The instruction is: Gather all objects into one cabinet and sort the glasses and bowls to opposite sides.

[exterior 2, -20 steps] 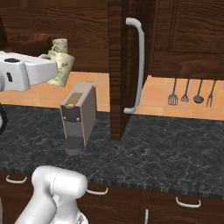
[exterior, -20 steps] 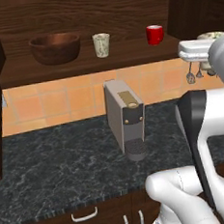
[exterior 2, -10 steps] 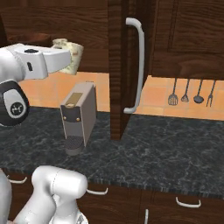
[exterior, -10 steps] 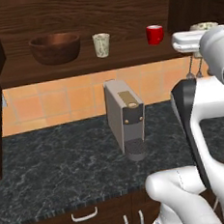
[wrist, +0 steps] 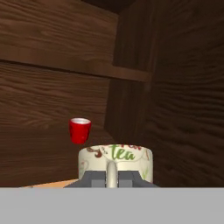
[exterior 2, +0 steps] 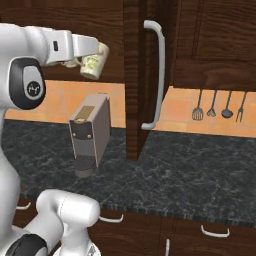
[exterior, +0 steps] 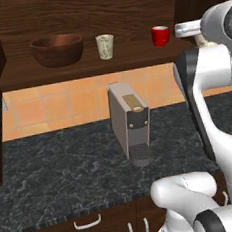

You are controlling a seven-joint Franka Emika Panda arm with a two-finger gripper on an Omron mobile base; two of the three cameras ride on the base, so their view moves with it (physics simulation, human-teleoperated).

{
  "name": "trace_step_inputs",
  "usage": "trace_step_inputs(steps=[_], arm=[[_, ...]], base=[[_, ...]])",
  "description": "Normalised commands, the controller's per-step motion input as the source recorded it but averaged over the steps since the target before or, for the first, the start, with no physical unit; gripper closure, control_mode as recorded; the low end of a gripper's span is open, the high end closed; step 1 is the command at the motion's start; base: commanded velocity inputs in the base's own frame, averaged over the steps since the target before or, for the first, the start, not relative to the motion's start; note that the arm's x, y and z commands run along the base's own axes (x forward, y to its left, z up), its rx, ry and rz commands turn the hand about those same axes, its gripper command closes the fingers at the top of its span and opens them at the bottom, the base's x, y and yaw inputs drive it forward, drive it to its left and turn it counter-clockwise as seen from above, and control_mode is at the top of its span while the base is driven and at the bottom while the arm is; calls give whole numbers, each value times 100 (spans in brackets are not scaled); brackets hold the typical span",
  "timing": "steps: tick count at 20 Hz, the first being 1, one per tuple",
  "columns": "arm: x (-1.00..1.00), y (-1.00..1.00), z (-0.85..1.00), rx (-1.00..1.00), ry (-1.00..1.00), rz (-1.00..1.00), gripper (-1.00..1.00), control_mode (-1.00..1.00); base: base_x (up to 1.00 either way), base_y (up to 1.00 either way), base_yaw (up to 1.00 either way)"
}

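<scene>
Your gripper [exterior 2: 89, 57] is clamped shut on a cream mug [exterior 2: 93, 65], carried high beside the open cabinet door [exterior 2: 134, 75]. In the hand view that mug [wrist: 116, 162] sits right at the fingertips, its handle pinched and green lettering reading "tea" showing on its side. From the right base view it hangs tilted above the coffee machine [exterior 2: 91, 131], apart from it.

Look ahead of the hand and you see the cabinet [wrist: 52, 78] interior, with the red mug [wrist: 80, 130] standing on the inner shelf near the right wall. From the left base view the shelf [exterior: 83, 68] carries three things in a row, well apart: the wooden bowl [exterior: 57, 49] at the left, a tumbler [exterior: 105, 46] in the middle, and the red mug toward the right.

The coffee machine stands on the dark stone surface [exterior: 59, 179] below the shelf. Your own arm covers the shelf's right end in the left base view, hiding most of the held mug. Utensils [exterior 2: 219, 106] hang on the wall at the far right.
</scene>
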Motion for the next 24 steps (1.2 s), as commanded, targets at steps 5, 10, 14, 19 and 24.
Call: trace_step_inputs(steps=[5, 10, 14, 19, 24], arm=[[4, -6, -24, 0, -10, 4, 100, -100], [28, 0, -34, 0, -17, 5, 100, -100], [84, -8, -4, 3, -2, 0, 100, -100], [76, -23, 0, 4, 0, 0, 100, -100], [61, -36, 0, 2, 4, 0, 100, -100]], base=[[0, 0, 0], [0, 0, 0], [0, 0, 0], [0, 0, 0], [0, 0, 0]])
